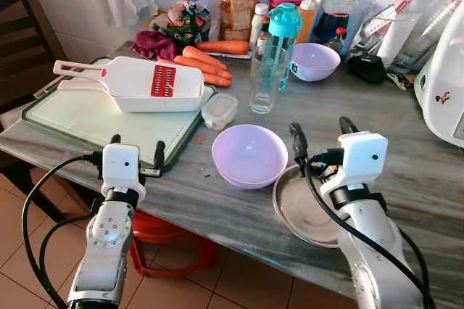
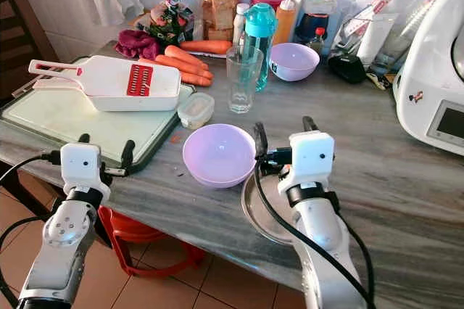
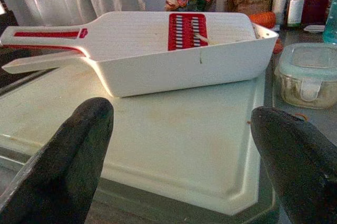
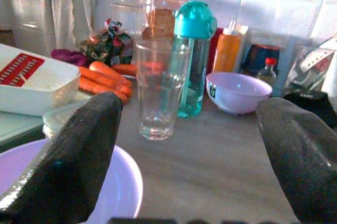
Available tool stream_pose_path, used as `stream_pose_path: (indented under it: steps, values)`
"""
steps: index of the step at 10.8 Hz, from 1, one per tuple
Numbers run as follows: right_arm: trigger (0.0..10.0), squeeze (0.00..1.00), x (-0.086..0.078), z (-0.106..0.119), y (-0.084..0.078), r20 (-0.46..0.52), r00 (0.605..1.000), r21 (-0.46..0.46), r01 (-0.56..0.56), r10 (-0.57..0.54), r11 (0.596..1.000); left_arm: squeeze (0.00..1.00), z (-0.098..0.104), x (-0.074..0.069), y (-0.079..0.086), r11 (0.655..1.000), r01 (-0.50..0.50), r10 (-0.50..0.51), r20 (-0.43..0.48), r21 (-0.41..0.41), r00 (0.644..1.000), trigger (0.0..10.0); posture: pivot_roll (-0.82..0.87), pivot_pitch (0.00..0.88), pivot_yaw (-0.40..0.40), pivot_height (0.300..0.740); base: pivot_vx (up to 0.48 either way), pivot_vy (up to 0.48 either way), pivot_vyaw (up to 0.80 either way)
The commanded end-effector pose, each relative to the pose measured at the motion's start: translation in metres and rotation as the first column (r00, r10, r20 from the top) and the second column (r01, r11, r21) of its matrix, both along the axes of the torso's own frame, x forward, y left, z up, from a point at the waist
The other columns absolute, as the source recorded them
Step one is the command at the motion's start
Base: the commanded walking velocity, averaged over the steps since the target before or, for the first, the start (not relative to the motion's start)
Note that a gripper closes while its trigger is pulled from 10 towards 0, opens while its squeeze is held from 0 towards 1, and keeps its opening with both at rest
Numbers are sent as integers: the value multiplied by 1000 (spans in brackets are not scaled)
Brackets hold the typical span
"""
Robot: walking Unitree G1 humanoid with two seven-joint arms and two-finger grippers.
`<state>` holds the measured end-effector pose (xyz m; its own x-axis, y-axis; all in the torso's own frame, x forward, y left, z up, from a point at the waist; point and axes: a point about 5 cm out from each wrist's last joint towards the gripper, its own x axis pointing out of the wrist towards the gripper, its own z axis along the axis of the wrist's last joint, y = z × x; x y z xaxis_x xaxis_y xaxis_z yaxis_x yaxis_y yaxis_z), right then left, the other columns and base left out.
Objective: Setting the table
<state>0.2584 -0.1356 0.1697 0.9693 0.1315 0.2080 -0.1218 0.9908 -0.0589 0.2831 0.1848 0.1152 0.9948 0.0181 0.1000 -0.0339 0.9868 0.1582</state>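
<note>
- The left gripper [image 1: 134, 151] hovers at the near edge of the counter with its fingers spread and nothing between them. It points at the white cutting board [image 1: 94, 117], which suggests a ready stance, not a grasp.
- The right gripper [image 1: 321, 133] sits above the far rim of the metal plate [image 1: 301, 215], fingers apart and empty. It is aimed past the plate toward the drinking glass [image 4: 158, 90], so it may be lining up on the glass, though that is only a guess.
- The metal plate lies flat close to the counter's front edge, a fair spot for a place setting. The near lilac bowl [image 1: 249, 153] stands just beside it on the robot's left; from the head views I cannot tell whether their rims touch.
- On the cutting board rests a white slicer [image 1: 138, 83] with a red blade insert, its handle pointing left. Prep gear, not tableware.
- A small lidded container [image 1: 219, 110] sits just off the board's right corner.
- Further back, the drinking glass stands upright in front of the teal-capped bottle [image 1: 279, 40], with carrots [image 1: 206, 62] to the left.
- A second lilac bowl [image 1: 313, 60] waits near the wall among jars and bottles, probably the next piece to bring forward.
</note>
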Motion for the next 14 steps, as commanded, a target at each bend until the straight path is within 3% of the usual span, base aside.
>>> stream_pose_path:
  steps: [1, 6, 14]
  values:
    - [10000, 0, 2, -1, -2, -3, 1000, 3, 12, -12, 1000, 0, 0, 2, -1, 1000, -5, 5, -5, 5, 1000, 10000, 102, 65, -13, 740, 0, 0, -450]
    - [10000, 0, 7, 2, 5, 11, 1000, 9, -4, 4, 1000, 0, 5, 9, -3, 1000, 5, -5, 5, -4, 1000, 10000, 100, 74, -17, 740, -146, 0, -646]
    - [10000, 0, 14, 7, 11, 40, 999, 5, 4, -4, 1000, 0, 9, 12, -12, 999, 37, -37, 14, -13, 999, 10000, 96, 76, -23, 740, -304, 0, 0]
